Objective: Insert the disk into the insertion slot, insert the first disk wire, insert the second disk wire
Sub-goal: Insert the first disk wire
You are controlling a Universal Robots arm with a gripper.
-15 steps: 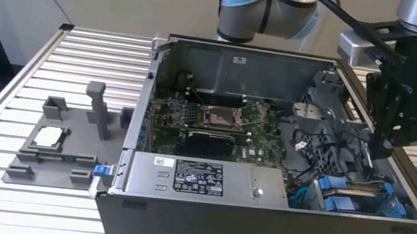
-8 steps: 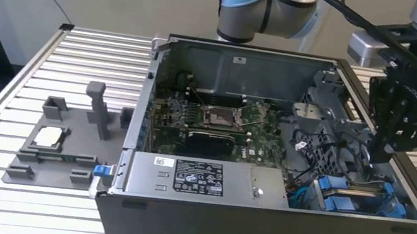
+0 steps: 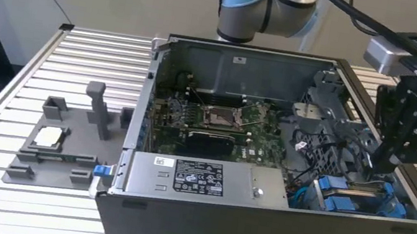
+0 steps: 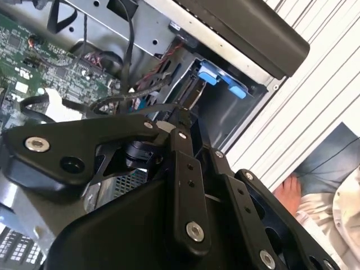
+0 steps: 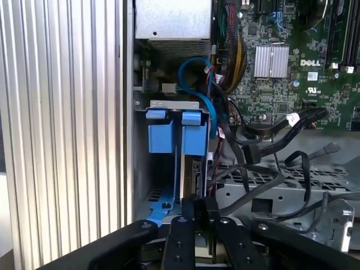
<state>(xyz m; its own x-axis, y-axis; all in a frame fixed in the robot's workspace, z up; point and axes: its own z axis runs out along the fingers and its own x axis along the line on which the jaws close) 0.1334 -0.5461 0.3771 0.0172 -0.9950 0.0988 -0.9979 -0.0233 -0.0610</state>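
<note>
The disk [image 3: 356, 200], held in its bright blue frame, sits down in the insertion slot [image 3: 319, 202] at the case corner on the exterior view's right. Its blue tabs [image 5: 169, 138] stand side by side between the slot's grey walls [image 5: 142, 169]. My gripper [image 3: 375, 165] reaches down into the case just above the disk's end. In both wrist views the black fingers [image 5: 188, 209] are drawn close together on the end of a black disk wire [image 5: 225, 180], right at the disk's edge. The blue frame [image 4: 222, 81] lies just beyond the fingertips [image 4: 179, 115].
A silver power-supply box [image 3: 199, 178] fills the case's near side, with the green motherboard [image 3: 217, 118] behind it. Loose black cables [image 5: 270, 143] crowd the space beside the slot. A grey fixture [image 3: 61, 144] stands on the slatted table. A person's hand [image 4: 289, 191] rests outside the case.
</note>
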